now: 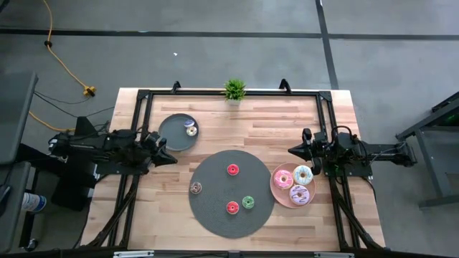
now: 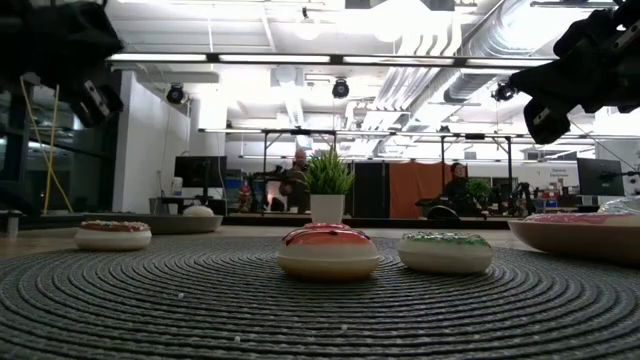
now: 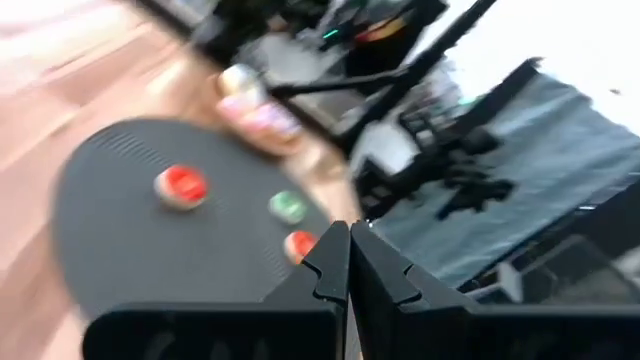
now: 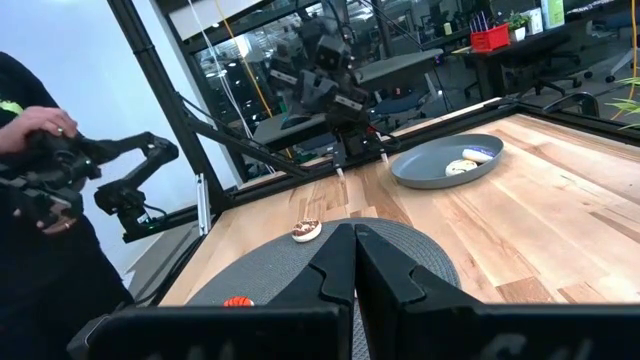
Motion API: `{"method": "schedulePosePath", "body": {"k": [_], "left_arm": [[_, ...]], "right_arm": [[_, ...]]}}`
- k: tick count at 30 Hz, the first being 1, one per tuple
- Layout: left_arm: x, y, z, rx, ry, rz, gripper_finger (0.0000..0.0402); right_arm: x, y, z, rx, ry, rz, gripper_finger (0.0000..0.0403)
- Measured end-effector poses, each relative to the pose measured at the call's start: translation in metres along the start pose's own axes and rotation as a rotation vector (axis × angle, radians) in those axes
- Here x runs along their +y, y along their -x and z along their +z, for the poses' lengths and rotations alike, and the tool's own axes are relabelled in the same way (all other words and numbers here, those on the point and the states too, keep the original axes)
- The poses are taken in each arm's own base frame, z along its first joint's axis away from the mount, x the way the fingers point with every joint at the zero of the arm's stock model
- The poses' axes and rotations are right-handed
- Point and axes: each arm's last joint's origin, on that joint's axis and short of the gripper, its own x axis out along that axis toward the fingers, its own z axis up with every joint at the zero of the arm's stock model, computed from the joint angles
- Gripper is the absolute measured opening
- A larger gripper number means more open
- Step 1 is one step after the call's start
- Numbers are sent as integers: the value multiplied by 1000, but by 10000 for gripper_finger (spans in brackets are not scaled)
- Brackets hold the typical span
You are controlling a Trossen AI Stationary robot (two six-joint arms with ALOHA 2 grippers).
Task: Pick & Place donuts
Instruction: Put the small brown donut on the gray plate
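Several tiny donuts lie on a round dark mat (image 1: 215,215): two red (image 1: 232,170) (image 1: 232,208), a green (image 1: 248,202) and a brown (image 1: 195,188). Three larger donuts, pink (image 1: 283,179), white (image 1: 303,174) and lilac (image 1: 298,194), rest in the pink plate (image 1: 275,192). The dark grey plate (image 1: 171,136) holds two small donuts (image 4: 462,166) (image 4: 478,154). My left gripper (image 1: 172,158) is shut, level, above the table's left side beside the grey plate. My right gripper (image 1: 290,150) is shut, level, above the right side, beyond the pink plate. Both hold nothing.
A small potted plant (image 1: 234,89) stands at the middle of the far edge. A black frame (image 1: 215,92) runs along the table's far and side edges. Bare wood lies between the mat and the far edge. A person (image 4: 40,200) holding a controller stands beyond the table's near side.
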Motion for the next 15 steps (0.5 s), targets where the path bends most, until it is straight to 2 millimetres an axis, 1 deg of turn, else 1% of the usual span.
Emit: {"method": "schedulePosePath", "body": {"k": [5, 9, 12, 15], "left_arm": [[-7, -6, 11, 120, 130, 157, 0], [-12, -20, 20, 215, 207, 233, 2], [-15, -35, 25, 290, 279, 239, 16], [-15, -50, 27, 365, 323, 244, 44]], "right_arm": [[0, 0, 0, 1, 0, 0, 0], [0, 0, 0, 0, 0, 0, 0], [0, 0, 0, 0, 0, 0, 0], [0, 0, 0, 0, 0, 0, 0]]}}
